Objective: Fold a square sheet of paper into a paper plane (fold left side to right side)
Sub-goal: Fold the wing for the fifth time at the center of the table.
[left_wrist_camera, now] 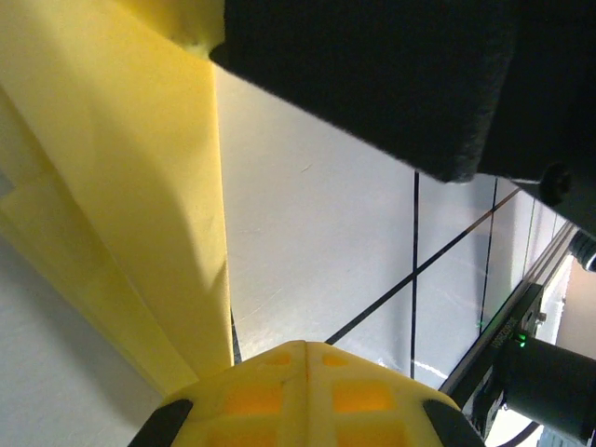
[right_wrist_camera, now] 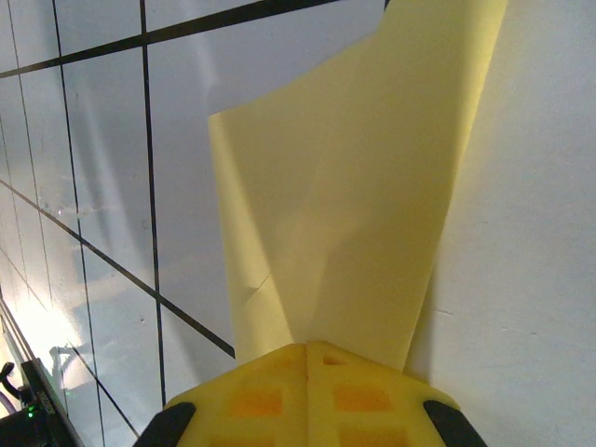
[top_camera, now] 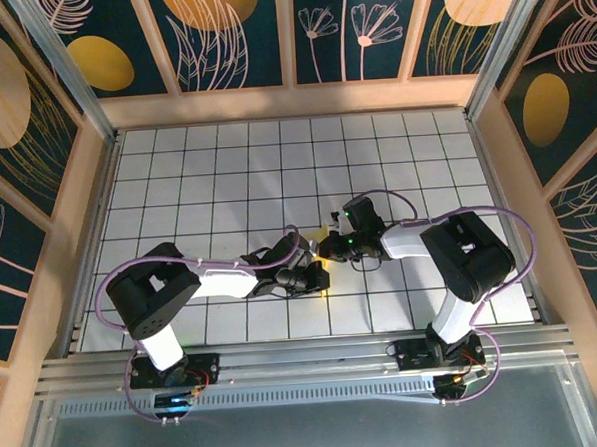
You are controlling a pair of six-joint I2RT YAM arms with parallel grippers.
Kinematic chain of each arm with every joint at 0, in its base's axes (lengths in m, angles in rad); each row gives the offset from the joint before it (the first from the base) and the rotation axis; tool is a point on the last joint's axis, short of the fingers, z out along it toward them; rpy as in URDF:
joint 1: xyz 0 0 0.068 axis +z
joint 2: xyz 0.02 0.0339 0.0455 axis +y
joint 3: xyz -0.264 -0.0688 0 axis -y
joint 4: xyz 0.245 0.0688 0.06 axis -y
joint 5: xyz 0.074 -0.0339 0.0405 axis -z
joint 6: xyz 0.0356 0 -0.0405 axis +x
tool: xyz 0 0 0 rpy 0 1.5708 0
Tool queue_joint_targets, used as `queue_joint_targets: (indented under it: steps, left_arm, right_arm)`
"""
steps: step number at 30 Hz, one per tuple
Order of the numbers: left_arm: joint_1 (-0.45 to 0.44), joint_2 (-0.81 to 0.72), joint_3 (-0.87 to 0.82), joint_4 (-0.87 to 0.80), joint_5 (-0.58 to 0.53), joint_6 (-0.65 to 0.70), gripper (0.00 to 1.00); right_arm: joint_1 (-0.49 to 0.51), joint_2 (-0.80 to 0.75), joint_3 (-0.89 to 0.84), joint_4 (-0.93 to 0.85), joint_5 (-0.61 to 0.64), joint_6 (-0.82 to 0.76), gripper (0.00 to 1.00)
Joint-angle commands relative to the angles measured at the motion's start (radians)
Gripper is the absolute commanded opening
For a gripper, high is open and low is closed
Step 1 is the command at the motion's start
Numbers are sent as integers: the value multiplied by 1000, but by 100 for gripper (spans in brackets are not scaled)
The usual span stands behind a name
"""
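From the top, both arms met over the middle of the table [top_camera: 177,190], a bit nearer its near edge. A small bit of yellow paper [top_camera: 323,282] showed between the left gripper [top_camera: 311,278] and the right gripper [top_camera: 328,248].

On the left wrist, the left gripper [left_wrist_camera: 305,358] was closed tight. Folded paper [left_wrist_camera: 121,186] lay along its left side. I could not tell if it pinched it.

On the right wrist, the right gripper [right_wrist_camera: 307,354] was closed on the paper [right_wrist_camera: 354,205]. The paper ran long, away from the fingers, leaning a little right.
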Motion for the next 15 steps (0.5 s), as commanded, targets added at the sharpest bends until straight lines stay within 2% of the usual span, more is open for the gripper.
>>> queue_joint_targets:
  steps: [1, 15]
  left_arm:
    - [1, 16, -16, 27, 27, -11, 0]
    - [1, 28, -59, 51, 42, -10, 0]
  right_arm:
    - [24, 51, -26, -132, 78, 0, 0]
    - [25, 57, -18, -144, 87, -6, 0]
